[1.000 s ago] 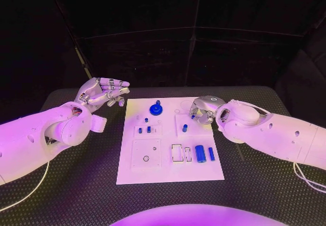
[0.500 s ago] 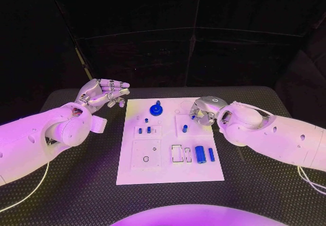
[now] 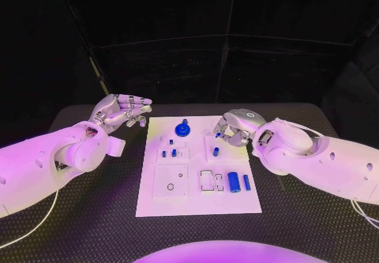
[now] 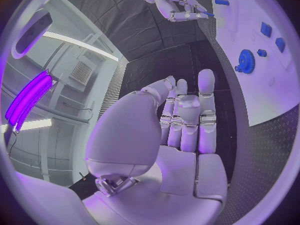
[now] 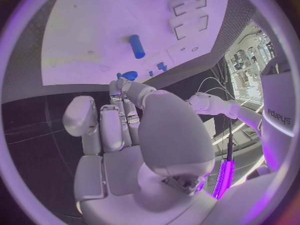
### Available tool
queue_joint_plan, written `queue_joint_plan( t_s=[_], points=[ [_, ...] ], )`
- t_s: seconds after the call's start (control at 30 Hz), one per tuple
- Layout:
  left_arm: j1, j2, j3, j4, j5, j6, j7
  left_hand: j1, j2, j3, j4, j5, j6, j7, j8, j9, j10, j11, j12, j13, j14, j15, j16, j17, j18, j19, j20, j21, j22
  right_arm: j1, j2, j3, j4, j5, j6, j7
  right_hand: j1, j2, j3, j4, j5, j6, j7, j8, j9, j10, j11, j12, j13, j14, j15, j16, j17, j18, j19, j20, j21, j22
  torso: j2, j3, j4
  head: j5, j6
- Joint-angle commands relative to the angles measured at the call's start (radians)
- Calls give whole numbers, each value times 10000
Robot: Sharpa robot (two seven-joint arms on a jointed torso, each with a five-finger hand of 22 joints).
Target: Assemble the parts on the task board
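Hovering right hand (image 3: 234,129), fingers curled on small blue peg, over board's (image 3: 197,204) far right corner.

The white task board (image 3: 197,203) lies flat in the middle of the table, long side running away from the robot. A round blue gear (image 3: 182,129) sits near its far edge. Two small blue pegs (image 3: 168,153) stand left of centre, and another small blue piece (image 3: 214,148) lies to their right. A thick blue cylinder (image 3: 234,180) and a thinner blue bar (image 3: 246,182) lie side by side near the right edge.
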Motion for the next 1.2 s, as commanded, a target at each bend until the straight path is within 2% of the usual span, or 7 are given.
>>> queue_joint_plan(
  t_s=[0.03, 0.23, 0.33, 0.5, 0.63, 0.83, 1.2],
  points=[
    [10, 27, 8, 13, 60, 45, 25, 40, 45, -16, -64, 29, -87, 7, -64, -14, -80, -8, 70, 9, -49, 14, -32, -9, 187, -41, 6, -35, -9, 11, 89, 13, 259, -4, -431, 195, -115, -26, 83, -4, 37, 54, 13, -6, 16, 39, -1, -45, -7, 380, -62, 35, 6, -135, 71, -5, 69, 16, 12, 0, -2, 28, 18],
    [8, 59, 8, 21, 60, 63, 28, 42, 53, -21, -68, 32, -101, 18, -70, -17, -104, 3, 75, 13, -59, 21, -46, -27, 188, -47, 10, -60, -21, 7, 394, 23, 690, 33, -523, 398, -131, -30, 104, -12, 47, 55, 16, -9, 16, 41, 1, -53, -8, 381, -61, 39, 10, -142, 86, -6, 88, 52, 29, -1, 14, 258, -17],
    [7, 81, 9, 14, 60, 63, 28, 42, 53, -21, -68, 32, -101, 18, -70, -17, -104, 3, 75, 13, -59, 21, -46, -27, 188, -47, 10, -60, -21, 7, 585, 23, 697, 110, -461, 462, -142, -37, 111, -16, 51, 54, 18, -10, 15, 42, 2, -58, -8, 380, -61, 36, 2, -145, 95, -6, 99, 72, 25, -22, 12, 402, -72],
    [8, 121, 10, 15, 60, 73, 28, 42, 53, -21, -68, 32, -101, 18, -70, -17, -104, 3, 75, 13, -59, 21, -46, -27, 188, -47, 10, -60, -21, 2, 982, 1, 544, 172, -367, 583, -167, -51, 118, -19, 51, 53, 22, -13, 14, 42, 6, -66, -8, 380, -59, 36, 0, -146, 97, -5, 104, 77, 31, -15, 17, 657, -187],
    [8, 143, 10, 18, 60, 80, 23, 42, 53, -21, -68, 32, -101, 18, -70, -17, -104, 3, 75, 13, -59, 21, -46, -27, 188, -47, 10, -60, -21, -13, 1256, -210, 430, 160, -279, 680, -177, -53, 125, -21, 55, 50, 24, -15, 14, 39, 8, -72, -8, 380, -58, 38, 1, -147, 97, -4, 106, 78, 26, -4, 7, 854, -316],
    [10, 173, 10, 12, 60, 94, 17, 43, 58, -26, -72, 34, -111, 24, -73, -19, -121, 9, 84, 18, -58, 28, -40, -13, 183, -41, 14, -46, -20, -236, 1571, -487, 294, 106, -80, 753, -204, -60, 134, -21, 58, 44, 28, -19, 12, 32, 12, -84, -10, 383, -55, 47, 15, -148, 100, -2, 112, 86, 22, -24, 2, 1083, -480],
    [13, 276, 10, -40, 61, 151, 3, 44, 60, -28, -74, 34, -111, 24, -73, -19, -122, 9, 87, 19, -62, 29, -47, -24, 180, -36, 15, -31, -15, -668, 1925, -597, -7, -58, 213, 785, -266, -100, 133, -32, 48, 30, 32, -28, 9, 26, 16, -106, -10, 382, -49, 49, 10, -151, 105, 3, 124, 102, 18, -4, 3, 1344, -617]
  ],
)
